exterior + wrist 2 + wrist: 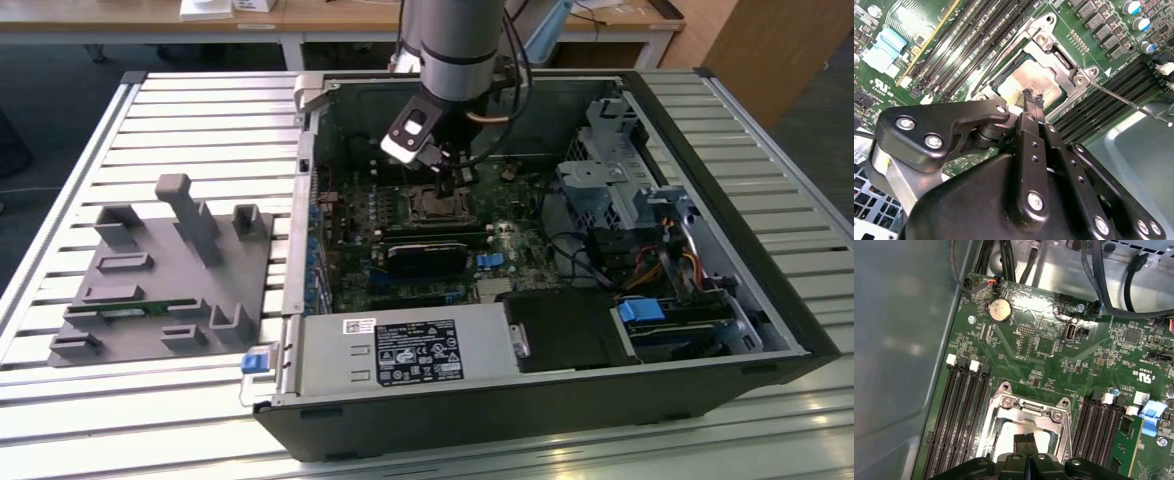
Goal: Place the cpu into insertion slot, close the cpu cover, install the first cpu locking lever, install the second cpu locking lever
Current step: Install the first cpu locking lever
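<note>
Your workplace looks like a robotics lab or a test workshop. The table (80, 400) is built from ribbed aluminium profiles. On it lies an open desktop computer case (747, 200) with its motherboard (1044, 345) uncovered, and beside the case sits a grey holding fixture (160, 270). A robot arm (454, 40) reaches into the case, and wooden desks (334, 20) stand behind.

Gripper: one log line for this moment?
gripper shut, tips over cpu | cpu in insertion slot | cpu cover down
</note>
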{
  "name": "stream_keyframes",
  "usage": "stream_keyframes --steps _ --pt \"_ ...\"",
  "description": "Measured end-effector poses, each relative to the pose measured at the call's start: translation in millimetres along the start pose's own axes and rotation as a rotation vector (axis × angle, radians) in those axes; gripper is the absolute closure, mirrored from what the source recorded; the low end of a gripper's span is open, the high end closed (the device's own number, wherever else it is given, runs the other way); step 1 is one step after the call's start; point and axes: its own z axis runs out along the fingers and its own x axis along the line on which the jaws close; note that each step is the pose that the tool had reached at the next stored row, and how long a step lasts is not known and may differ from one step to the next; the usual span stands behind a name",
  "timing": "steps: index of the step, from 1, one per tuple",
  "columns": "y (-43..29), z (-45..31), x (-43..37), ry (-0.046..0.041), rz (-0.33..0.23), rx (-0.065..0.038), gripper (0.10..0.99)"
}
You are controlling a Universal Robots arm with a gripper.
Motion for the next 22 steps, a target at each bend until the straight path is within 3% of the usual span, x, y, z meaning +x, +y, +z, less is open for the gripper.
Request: stream_keyframes --steps 22 --pt "0.2 -6.5 0.2 0.0001 0.000 0.000 0.980"
